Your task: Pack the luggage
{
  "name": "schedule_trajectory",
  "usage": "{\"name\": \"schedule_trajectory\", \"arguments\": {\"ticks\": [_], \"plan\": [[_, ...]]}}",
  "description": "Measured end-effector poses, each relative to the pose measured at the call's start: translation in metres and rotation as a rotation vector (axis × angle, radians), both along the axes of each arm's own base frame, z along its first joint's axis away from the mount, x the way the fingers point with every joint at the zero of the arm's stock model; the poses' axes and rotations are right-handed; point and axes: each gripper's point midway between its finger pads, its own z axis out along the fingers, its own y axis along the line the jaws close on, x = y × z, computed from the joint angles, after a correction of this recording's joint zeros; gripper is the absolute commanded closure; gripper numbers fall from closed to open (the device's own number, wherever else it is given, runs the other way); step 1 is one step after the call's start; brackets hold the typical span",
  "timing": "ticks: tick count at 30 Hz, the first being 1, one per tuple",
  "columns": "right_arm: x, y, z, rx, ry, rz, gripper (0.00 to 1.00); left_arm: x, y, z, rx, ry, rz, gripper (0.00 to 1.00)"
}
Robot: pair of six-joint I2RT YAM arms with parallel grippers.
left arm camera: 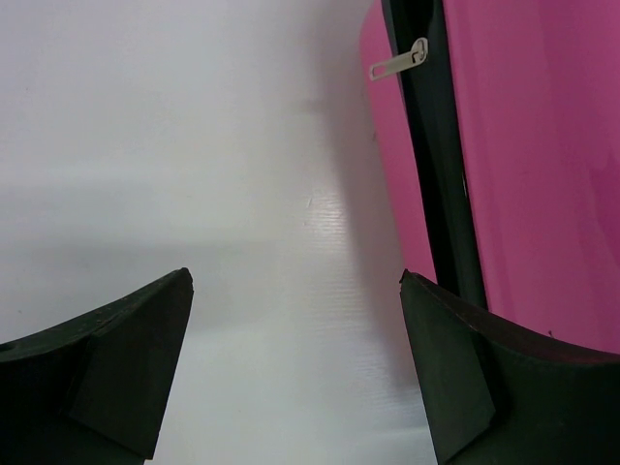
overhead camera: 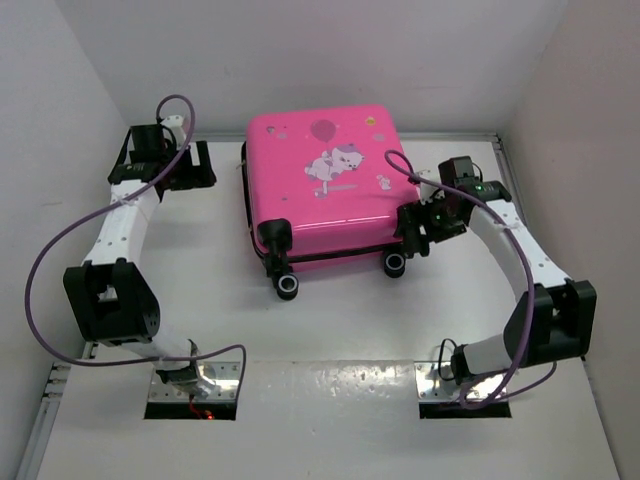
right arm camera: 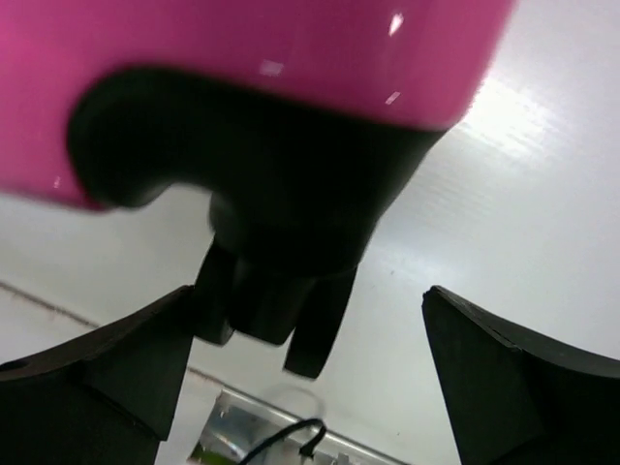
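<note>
L gripper (left arm camera: 295, 281) + R gripper (overhead camera: 415, 228) both spread wide, empty. Risk: luggage (overhead camera: 322, 185) pivot on slick table (overhead camera: 220, 260) if nudged at wheel (right arm camera: 276, 291); zip pull (left arm camera: 398, 58) then out of reach.

Luggage (right arm camera: 291, 58): blurring up close, running off the right-wrist view's top edge.
Wheel (right arm camera: 279, 232): smearing into one dark mass.
Lid print (overhead camera: 335, 165): showing too small for detail.

White shells clad the left arm (overhead camera: 125, 225) and right arm (overhead camera: 517, 247), broken up by boxy black joint housings (overhead camera: 110, 300). A thin purple cable (overhead camera: 30, 285) loops along each. The fingers (left arm camera: 116, 378) are matte black, blunt wedges. Each base is bolted to a silvery plate (overhead camera: 228, 378).
</note>
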Motion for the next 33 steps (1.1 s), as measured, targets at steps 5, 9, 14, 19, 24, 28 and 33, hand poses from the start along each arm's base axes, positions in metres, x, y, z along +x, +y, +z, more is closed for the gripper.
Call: {"name": "schedule_trajectory", "arguments": {"ticks": [5,9,14,19,24,28,33], "plan": [[0.025,0.002,-0.005,-0.006,-0.057,-0.044,0.05,-0.005,0.001,-0.003,0.007,0.004,0.009,0.08],[0.027,0.010,-0.017,-0.002,-0.027,-0.034,0.17,-0.005,0.002,-0.003,0.010,0.002,0.013,0.08],[0.024,0.020,-0.021,0.019,-0.021,0.001,0.63,-0.009,0.006,-0.010,0.013,0.013,0.025,0.08],[0.037,0.020,-0.004,0.072,-0.085,-0.104,1.00,-0.017,0.013,-0.022,0.014,0.034,0.048,0.08],[0.041,0.023,0.015,0.072,-0.164,-0.085,1.00,-0.023,0.013,-0.037,-0.008,0.063,0.053,0.08],[0.050,0.028,0.038,0.089,-0.224,-0.068,1.00,-0.026,0.007,-0.048,-0.051,0.069,0.027,0.08],[0.066,0.043,0.062,0.127,-0.320,-0.018,1.00,-0.033,-0.003,-0.053,-0.129,0.028,-0.037,0.14]]}}
